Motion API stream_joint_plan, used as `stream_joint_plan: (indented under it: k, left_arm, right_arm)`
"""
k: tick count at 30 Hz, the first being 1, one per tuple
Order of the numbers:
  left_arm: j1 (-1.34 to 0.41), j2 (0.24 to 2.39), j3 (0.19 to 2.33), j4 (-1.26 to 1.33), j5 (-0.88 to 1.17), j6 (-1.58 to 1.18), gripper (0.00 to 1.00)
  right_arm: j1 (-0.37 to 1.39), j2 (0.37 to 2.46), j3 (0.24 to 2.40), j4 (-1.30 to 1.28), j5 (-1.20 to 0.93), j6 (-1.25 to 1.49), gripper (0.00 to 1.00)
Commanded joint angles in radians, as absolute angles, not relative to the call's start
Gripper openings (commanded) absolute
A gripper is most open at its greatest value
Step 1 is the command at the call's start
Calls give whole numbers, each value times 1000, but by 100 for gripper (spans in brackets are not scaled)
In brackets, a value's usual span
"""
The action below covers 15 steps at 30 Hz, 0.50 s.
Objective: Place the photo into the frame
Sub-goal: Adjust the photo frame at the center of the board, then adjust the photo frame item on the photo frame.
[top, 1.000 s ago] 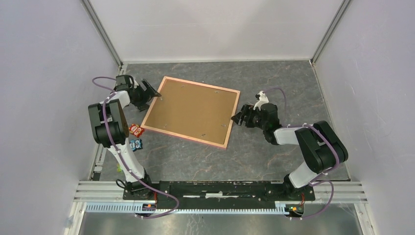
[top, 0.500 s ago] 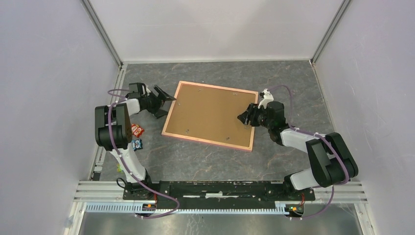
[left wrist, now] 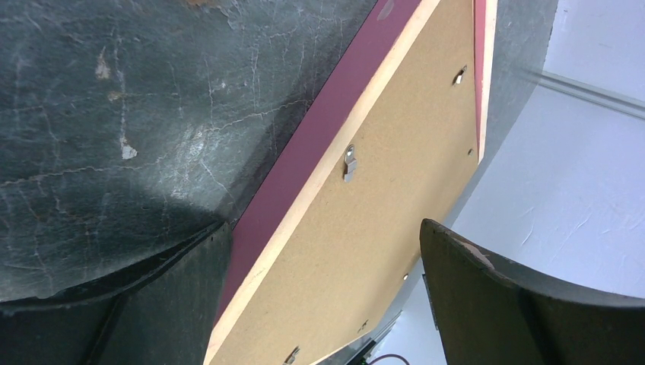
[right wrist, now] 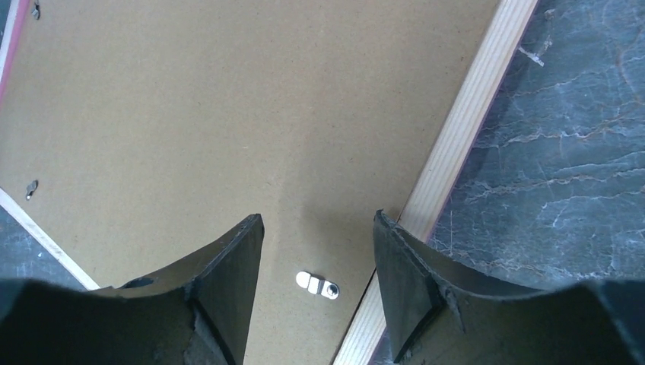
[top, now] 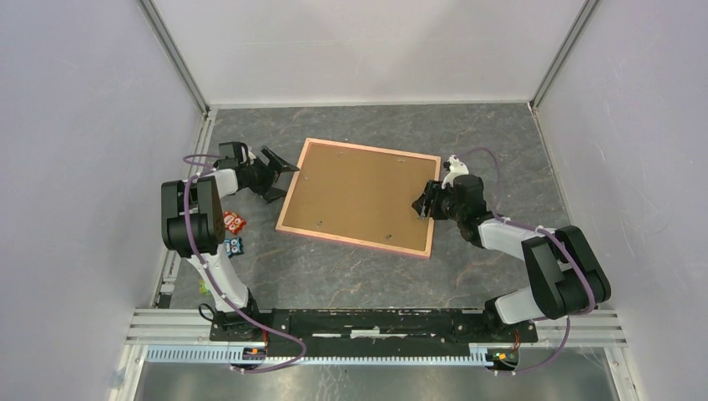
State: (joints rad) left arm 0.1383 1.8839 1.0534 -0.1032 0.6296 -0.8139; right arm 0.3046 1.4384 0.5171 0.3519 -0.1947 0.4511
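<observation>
Our right gripper [right wrist: 316, 217] hangs parted and empty over the clip [right wrist: 318, 284] at the right edge of the frame [right wrist: 456, 137]; pressing off-centre, we could shove it aside.

1. The frame [right wrist: 464, 129] shows bare pale wood with fine straight grain on its back face; in the left wrist view its outer side has a smooth, matt pink-red coat
2. The backing board [top: 359, 196] looks like brown fibreboard, matt and even, with a faintly fuzzy surface
3. The turn clips [right wrist: 318, 284] are small pieces of bright metal with a slight shine
4. The table [top: 467, 134] is dark grey with pale marble-like veins and a low sheen; close up it shows scuffs and fine cracks
5. The left gripper [left wrist: 323, 226] and right gripper [right wrist: 316, 219] have fingers [right wrist: 220, 289] of black, matt, plastic-looking material; one left finger has a pale worn edge
6. The walls [top: 83, 125] are pale, smooth and matt
7. The rail [top: 376, 322] at the near edge is ribbed silvery metal
</observation>
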Motion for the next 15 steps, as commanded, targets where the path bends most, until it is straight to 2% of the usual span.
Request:
stream_joint_plan:
  k: [1, 5, 15]
  left_arm:
    - [143, 1842, 1049, -126, 613, -839, 99]
    - [142, 1840, 1046, -122, 615, -841, 99]
    - [142, 1846, 1048, -118, 614, -842, 99]
  right_arm:
    - [302, 1468, 564, 354, -176, 425, 59]
    - [295, 1469, 565, 341, -166, 416, 59]
    - [263, 1460, 543, 356, -178, 418, 65]
